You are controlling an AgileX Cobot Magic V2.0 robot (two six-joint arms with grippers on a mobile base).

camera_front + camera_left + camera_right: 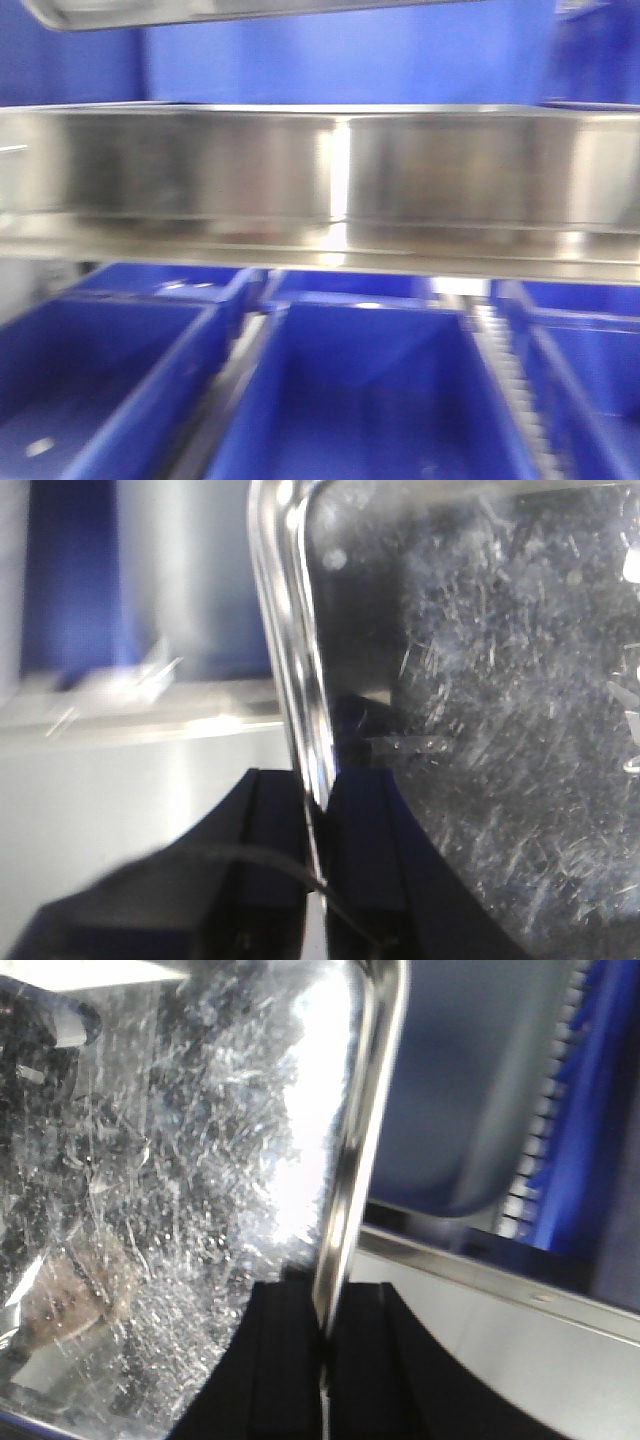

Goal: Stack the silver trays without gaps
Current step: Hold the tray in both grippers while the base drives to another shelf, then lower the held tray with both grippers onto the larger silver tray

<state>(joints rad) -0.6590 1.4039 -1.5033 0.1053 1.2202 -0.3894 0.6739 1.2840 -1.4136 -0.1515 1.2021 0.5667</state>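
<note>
Nearest each wrist camera, the left gripper [318,810] had its two dark fingers pinched shut on the thin rim of the held tray [500,730]. The right gripper [322,1310] was clamped the same way on a rim of that tray, seemingly the opposite one, and neither view showed a gap between finger and metal. Holding it by both rims was, I judge, the way to keep a wide, slippery tray level, so that it could come down square and nest fully instead of catching on a corner. The tray's scratched, shiny face filled most of both wrist views, which suggested it was carried between the arms rather than resting on anything. A silver edge [200,12] at the top left of the front view was probably its rim, though blur left that uncertain. In the front view the blue bins [360,400] lay nearest, in a row with their open tops up. Beyond them ran a steel ledge [300,258], and on it stood what looked like one more long tray [190,165]. The bright streak on it was a reflection. That tray was likely where the carried tray was meant to settle. Farthest back was a blue wall [350,60].
</note>
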